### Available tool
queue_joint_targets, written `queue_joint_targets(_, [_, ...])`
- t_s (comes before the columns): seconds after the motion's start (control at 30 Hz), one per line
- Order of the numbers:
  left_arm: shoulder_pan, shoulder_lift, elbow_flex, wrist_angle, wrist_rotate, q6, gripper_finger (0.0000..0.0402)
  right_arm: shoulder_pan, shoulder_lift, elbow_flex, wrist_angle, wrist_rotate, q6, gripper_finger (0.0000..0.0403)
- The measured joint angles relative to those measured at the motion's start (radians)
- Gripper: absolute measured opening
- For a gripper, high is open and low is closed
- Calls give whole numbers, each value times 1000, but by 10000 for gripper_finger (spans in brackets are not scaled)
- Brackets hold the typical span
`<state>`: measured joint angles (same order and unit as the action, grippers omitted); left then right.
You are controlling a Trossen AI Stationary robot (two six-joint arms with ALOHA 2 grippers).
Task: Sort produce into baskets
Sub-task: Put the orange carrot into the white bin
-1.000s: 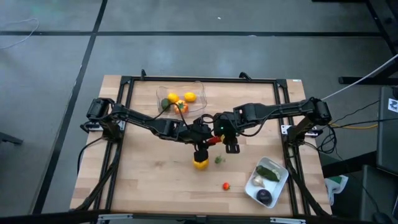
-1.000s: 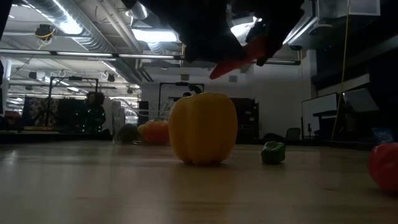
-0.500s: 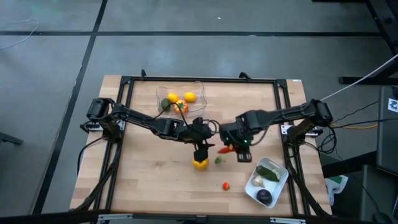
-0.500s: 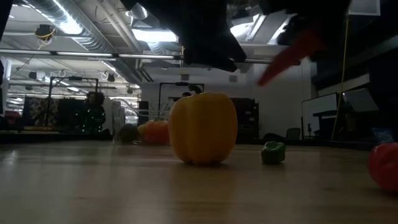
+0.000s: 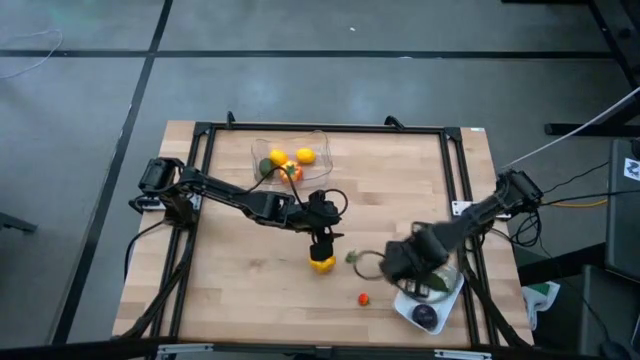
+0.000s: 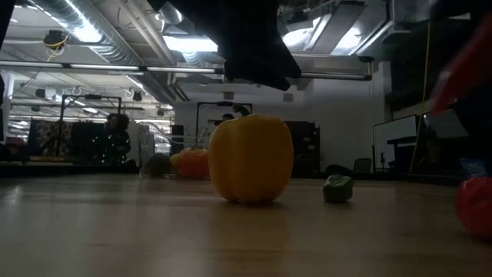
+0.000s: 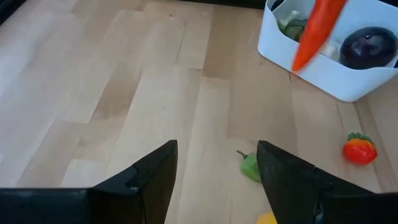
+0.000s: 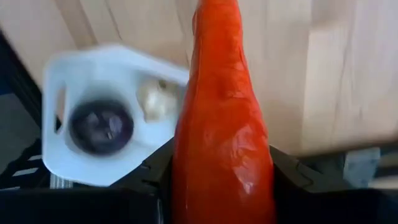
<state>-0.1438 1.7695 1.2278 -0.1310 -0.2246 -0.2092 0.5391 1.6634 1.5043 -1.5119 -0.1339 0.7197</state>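
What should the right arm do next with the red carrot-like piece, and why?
Probably carry it a little further over the white tray and lower it. The right gripper holds the red carrot-like piece near the tray, which already holds the purple ball and garlic.

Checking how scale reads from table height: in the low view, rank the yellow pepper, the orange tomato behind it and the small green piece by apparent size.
1. yellow pepper, largest, though it stands nearer the camera
2. orange tomato, partly hidden behind the pepper
3. small green piece, smallest
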Motion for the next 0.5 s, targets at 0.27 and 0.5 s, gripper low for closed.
queue_joint_targets(0.27, [-5, 0, 0, 0, 4, 0, 217, 203, 0, 0, -57, 2, 275, 165])
queue_joint_targets(0.5, [-5, 0, 0, 0, 4, 0, 217, 325, 5, -1, -60, 2, 506, 163])
